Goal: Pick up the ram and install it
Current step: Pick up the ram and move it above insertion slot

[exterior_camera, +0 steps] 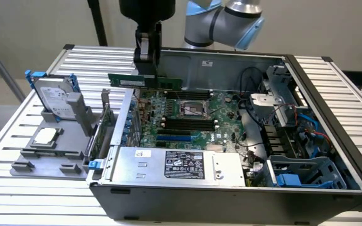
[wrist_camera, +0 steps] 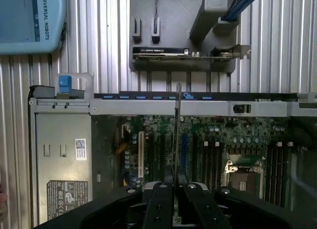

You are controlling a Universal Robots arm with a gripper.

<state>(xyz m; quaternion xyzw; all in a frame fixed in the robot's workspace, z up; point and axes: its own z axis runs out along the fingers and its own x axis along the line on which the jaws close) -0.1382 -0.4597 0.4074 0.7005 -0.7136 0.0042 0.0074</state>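
Exterior view, ram: one green ram (exterior_camera: pixel 145 82) hangs level in the air above the far edge of the open computer case (exterior_camera: pixel 231 190), toward the exterior view's left. Its long face shows.
Exterior view, jaws: the gripper (exterior_camera: pixel 146 74) comes down from above, jaws narrow and clamped on the ram's top edge near its middle.
Exterior view, bench: the bench (exterior_camera: pixel 30 200) carries the case and, by its edge on the exterior view's left, one grey holder (exterior_camera: pixel 49 157).
Exterior view, count: one hard drive (exterior_camera: pixel 54 98) upright in the holder and one processor chip (exterior_camera: pixel 45 136) lying flat.
Wrist view, ram: seen edge-on as a thin line (wrist_camera: pixel 177 130) over the motherboard (wrist_camera: pixel 223 140), clear of it.
Wrist view, jaws: two black fingers (wrist_camera: pixel 161 201) pinch the ram between them.
Wrist view, count: one power supply (wrist_camera: pixel 62 154) and one card (wrist_camera: pixel 183 53) on the holder beyond the case wall.
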